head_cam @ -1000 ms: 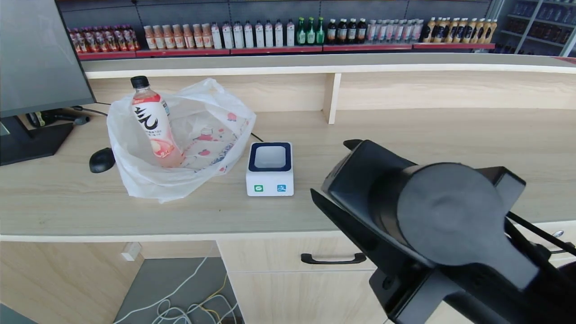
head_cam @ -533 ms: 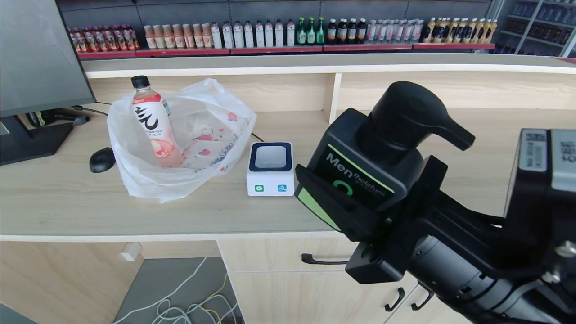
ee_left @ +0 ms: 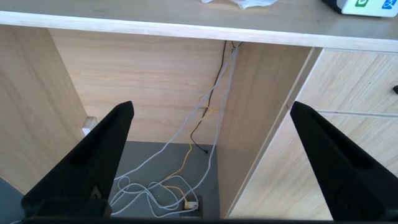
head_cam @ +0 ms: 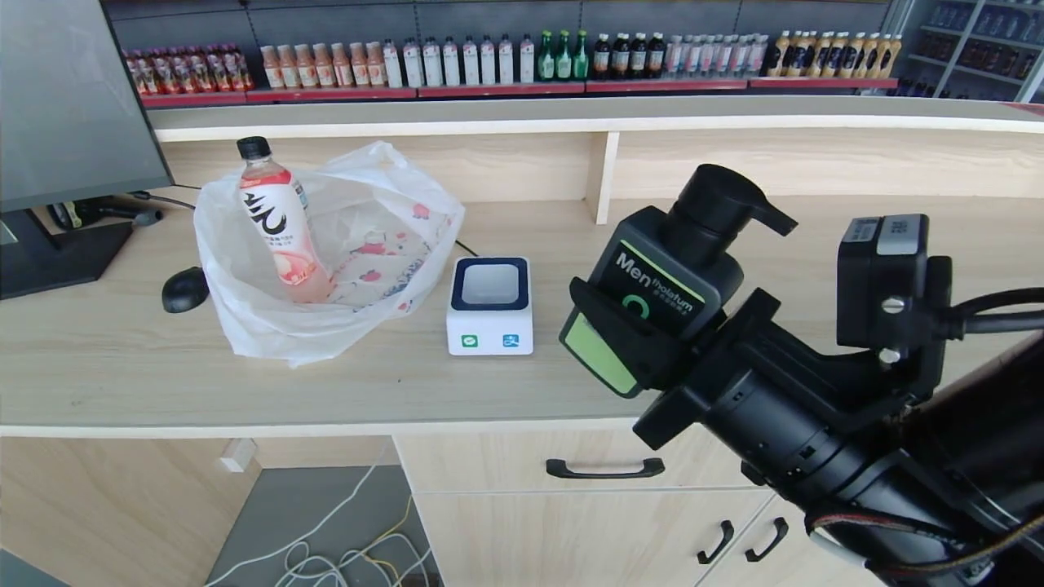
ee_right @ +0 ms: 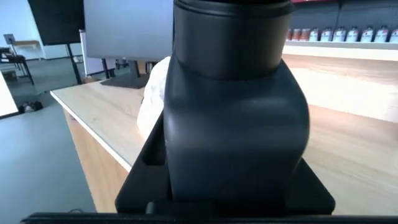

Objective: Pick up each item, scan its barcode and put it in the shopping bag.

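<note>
My right gripper (head_cam: 652, 330) is shut on a black pump bottle (head_cam: 673, 273) with a green label, held tilted over the counter's front edge, just right of the white barcode scanner (head_cam: 489, 306). In the right wrist view the black bottle (ee_right: 230, 118) sits close before the camera. Left of the scanner, a white plastic shopping bag (head_cam: 359, 244) stands open with a pink drink bottle (head_cam: 277, 220) upright inside it. My left gripper (ee_left: 211, 168) hangs open below the counter edge with nothing between its fingers (ee_left: 87, 168).
A monitor (head_cam: 65, 98) and a black mouse (head_cam: 184, 290) occupy the counter's left end. A wooden divider (head_cam: 602, 175) stands at the back, with shelves of drinks (head_cam: 489, 61) behind. Drawers with black handles (head_cam: 603, 469) lie under the counter; loose cables (ee_left: 180, 180) lie on the floor.
My right arm has lowered the pump bottle slightly and turned it, so its labelled side now shows. It has drawn farther from the camera.
</note>
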